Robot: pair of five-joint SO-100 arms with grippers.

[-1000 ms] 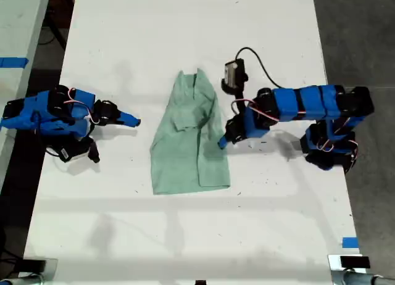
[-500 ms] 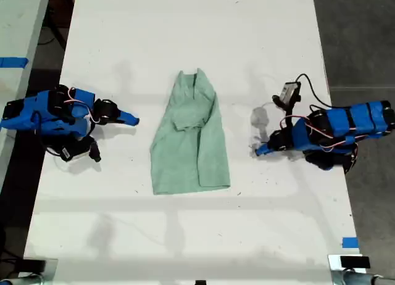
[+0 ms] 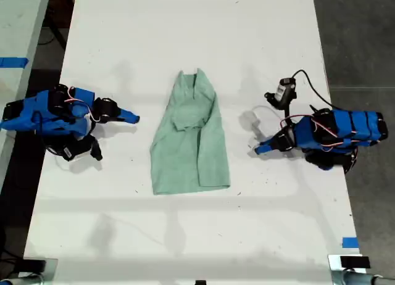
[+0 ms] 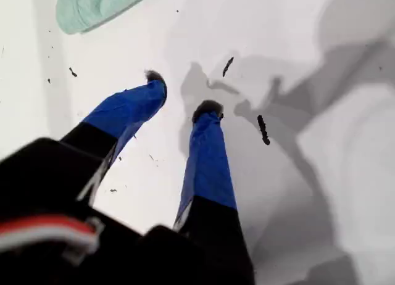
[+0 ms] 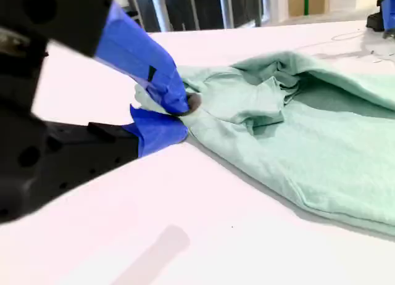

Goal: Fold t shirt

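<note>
Where my first gripper (image 4: 181, 92) hung over the table (image 3: 185, 26), its jaws stood apart with nothing between them; dark specks (image 4: 263, 129) and shadows lay on the bare surface beneath. In the exterior view it (image 3: 259, 149) sat to the right of the t shirt (image 3: 188, 143), well apart. My second gripper (image 5: 182, 109) was clenched and empty, low on the table, near the shirt's left edge in the exterior view (image 3: 133, 119). The shirt lay flat at the centre, collar away from the viewer, nothing obstructing it.
</note>
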